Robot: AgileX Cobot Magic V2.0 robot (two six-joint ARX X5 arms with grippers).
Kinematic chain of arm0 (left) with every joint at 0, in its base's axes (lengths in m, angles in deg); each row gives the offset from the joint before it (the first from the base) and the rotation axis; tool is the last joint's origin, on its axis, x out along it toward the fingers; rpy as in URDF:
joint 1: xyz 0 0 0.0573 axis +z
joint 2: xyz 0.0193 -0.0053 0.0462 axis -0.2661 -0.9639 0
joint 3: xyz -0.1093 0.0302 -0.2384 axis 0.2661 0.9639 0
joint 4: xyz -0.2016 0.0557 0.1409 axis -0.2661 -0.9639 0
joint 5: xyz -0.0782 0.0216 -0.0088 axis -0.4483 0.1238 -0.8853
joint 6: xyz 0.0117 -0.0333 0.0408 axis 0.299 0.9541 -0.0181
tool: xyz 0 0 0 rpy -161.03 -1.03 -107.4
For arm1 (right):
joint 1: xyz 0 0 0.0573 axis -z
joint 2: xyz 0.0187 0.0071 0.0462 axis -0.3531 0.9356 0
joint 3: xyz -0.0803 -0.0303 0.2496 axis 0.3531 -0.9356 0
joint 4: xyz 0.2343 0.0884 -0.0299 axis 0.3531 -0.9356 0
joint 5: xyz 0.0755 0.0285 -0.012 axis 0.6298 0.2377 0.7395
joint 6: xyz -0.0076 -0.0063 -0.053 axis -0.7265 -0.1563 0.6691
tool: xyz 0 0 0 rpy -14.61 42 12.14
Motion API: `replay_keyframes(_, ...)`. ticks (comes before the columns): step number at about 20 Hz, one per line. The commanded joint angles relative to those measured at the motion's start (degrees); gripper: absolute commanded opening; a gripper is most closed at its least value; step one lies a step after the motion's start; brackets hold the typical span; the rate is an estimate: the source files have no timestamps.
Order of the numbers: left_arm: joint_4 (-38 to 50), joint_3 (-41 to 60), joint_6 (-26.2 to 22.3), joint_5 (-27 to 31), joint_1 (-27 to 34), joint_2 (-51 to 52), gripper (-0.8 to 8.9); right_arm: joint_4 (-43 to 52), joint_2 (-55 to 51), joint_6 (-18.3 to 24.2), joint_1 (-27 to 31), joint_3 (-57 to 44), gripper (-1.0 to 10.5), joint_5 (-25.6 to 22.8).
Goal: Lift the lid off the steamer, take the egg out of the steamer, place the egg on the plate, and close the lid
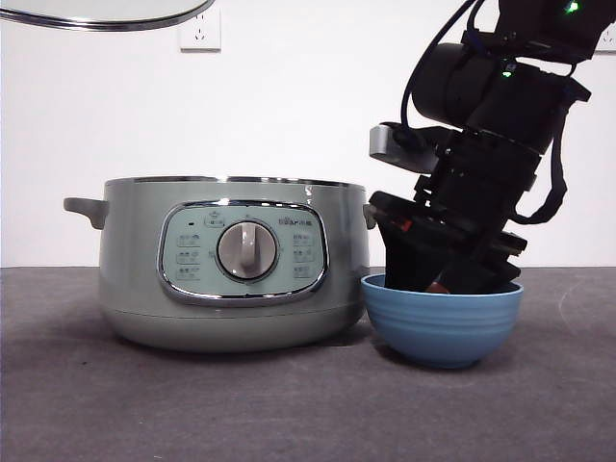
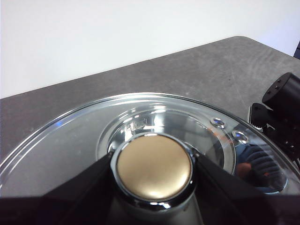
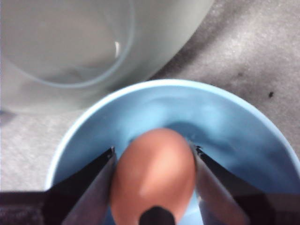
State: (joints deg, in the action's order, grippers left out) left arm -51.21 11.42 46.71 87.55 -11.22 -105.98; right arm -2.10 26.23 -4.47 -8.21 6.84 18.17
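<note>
The steamer [image 1: 236, 262] stands open at the left of the table; its rim also shows in the right wrist view [image 3: 84, 51]. My left gripper [image 2: 154, 173] is shut on the lid's knob [image 2: 154, 168] and holds the glass lid [image 1: 106, 13] high above the steamer. My right gripper [image 3: 154, 176] is shut on the brown egg [image 3: 154, 173], reaching down inside the blue plate [image 1: 443, 320], which stands just right of the steamer. In the front view the right gripper [image 1: 438, 279] is dark and large above the plate's rim [image 3: 75, 131], and only a sliver of egg shows there.
A white wall with a socket [image 1: 199, 29] stands behind. The grey table [image 1: 289, 404] runs in front of the steamer and plate. The right arm [image 2: 281, 108] shows past the lid's edge in the left wrist view.
</note>
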Motion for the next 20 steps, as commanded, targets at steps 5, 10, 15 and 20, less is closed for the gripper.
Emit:
replay_keyframes(5, 3.28, -0.48, -0.09, -0.15, 0.0, 0.66, -0.09, 1.01, 2.49, 1.03, -0.15, -0.35, 0.2, -0.11)
replay_keyframes(10, 3.39, -0.5, -0.09, -0.15, 0.0, 0.28, -0.09, 0.94, 1.62, 1.01, -0.9, -0.02, 4.7, 0.0)
replay_keyframes(15, 4.2, -0.48, -0.09, -0.44, 0.0, -0.87, -0.09, 0.33, -4.13, 0.83, -1.36, 0.24, 4.7, 0.0)
replay_keyframes(20, 11.17, -0.5, -0.11, -3.37, 0.0, -6.69, -0.09, -4.0, -19.28, 0.74, -1.33, 0.26, 4.7, -0.28)
